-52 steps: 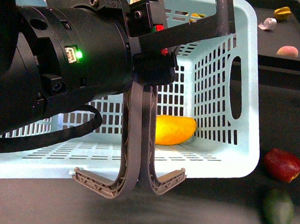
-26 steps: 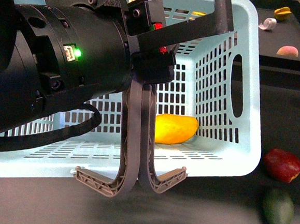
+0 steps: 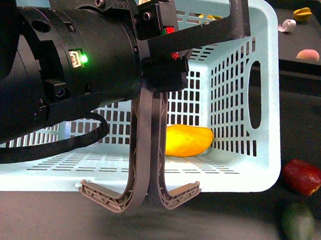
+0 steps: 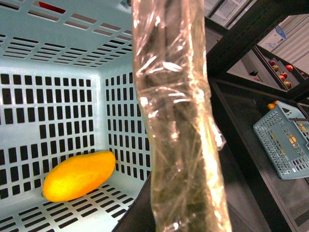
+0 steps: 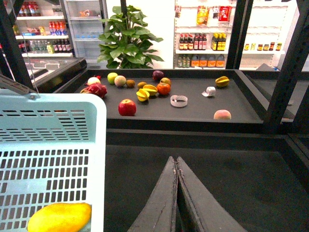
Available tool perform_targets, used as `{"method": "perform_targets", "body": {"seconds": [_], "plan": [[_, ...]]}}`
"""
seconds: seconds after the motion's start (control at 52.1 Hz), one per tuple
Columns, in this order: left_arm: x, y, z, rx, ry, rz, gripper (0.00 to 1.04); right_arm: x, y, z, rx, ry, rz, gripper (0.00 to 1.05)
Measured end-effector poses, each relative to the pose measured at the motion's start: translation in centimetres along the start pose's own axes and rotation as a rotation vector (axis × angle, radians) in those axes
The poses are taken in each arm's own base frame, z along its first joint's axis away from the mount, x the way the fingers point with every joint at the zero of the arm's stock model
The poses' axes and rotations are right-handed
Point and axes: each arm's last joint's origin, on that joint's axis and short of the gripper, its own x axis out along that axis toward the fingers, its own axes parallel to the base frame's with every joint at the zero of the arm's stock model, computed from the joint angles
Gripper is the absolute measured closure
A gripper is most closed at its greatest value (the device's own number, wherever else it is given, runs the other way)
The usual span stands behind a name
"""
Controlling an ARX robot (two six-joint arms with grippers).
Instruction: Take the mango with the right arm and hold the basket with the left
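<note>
1. Front view — the bulky black left arm with its small green light fills the left side. The left gripper's two grey-brown ribbed fingers stand pressed together over the pale turquoise slotted plastic basket. The smooth yellow-orange mango lies on the basket floor by the far wall. A dark red fruit and a dark green oval fruit sit on the dark table, just outside the basket's right wall.
2. Left wrist view — the mango lies in a corner of the basket. A blurred, film-wrapped dark bar crosses close to the lens, so the fingers cannot be told apart here.
3. Right wrist view — the right gripper hangs over the table beside the basket, its fingers closed tip to tip with nothing between them. The mango shows inside the basket, apart from it.
</note>
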Motion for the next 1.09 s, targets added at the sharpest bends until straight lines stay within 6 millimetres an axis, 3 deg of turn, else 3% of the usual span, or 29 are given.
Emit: {"method": "perform_targets", "body": {"seconds": [0.115,1.095], "plan": [[0.0,0.0,0.0,0.0,0.0,0.0,0.99,-0.4,0.0,-0.8,0.0,-0.009,0.001,1.03],[0.0,0.0,0.0,0.0,0.0,0.0,0.99,-2.9,0.0,-1.1,-0.002,-0.007,0.003,1.03]]}}
